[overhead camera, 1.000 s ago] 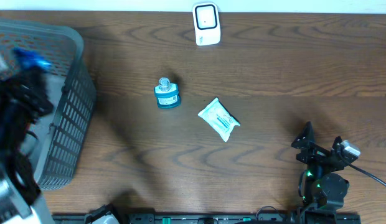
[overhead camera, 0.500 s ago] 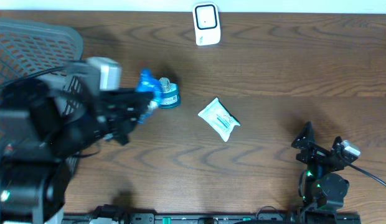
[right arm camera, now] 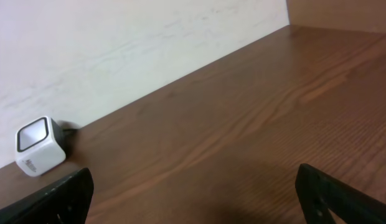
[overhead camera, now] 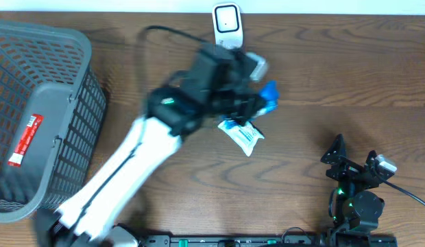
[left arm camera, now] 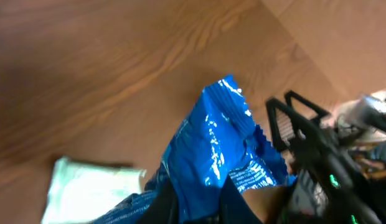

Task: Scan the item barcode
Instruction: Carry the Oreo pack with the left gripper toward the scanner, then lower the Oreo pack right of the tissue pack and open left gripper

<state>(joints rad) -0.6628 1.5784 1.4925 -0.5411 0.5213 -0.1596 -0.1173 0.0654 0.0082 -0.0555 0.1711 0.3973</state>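
My left gripper point(overhead camera: 257, 103) is shut on a crinkly blue packet point(overhead camera: 268, 92), held above the table just right of and in front of the white barcode scanner point(overhead camera: 227, 26). In the left wrist view the blue packet point(left arm camera: 221, 143) rises from between my dark fingers point(left arm camera: 174, 205), with white print showing on its lower part. My right gripper point(overhead camera: 351, 163) rests open near the front right edge, with nothing between its fingers point(right arm camera: 62, 198). The scanner point(right arm camera: 38, 146) stands at the far left of the right wrist view, against the wall.
A white wipes packet point(overhead camera: 241, 132) lies on the table just below the left gripper, and also shows as a pale pack point(left arm camera: 87, 186) in the left wrist view. A grey mesh basket point(overhead camera: 75, 123) stands at the left with a red-and-white item point(overhead camera: 25, 140) inside.
My left arm has swung from the basket rightward across the table with the blue packet, ending near the scanner. It now covers the small blue bottle. The right arm has not moved.
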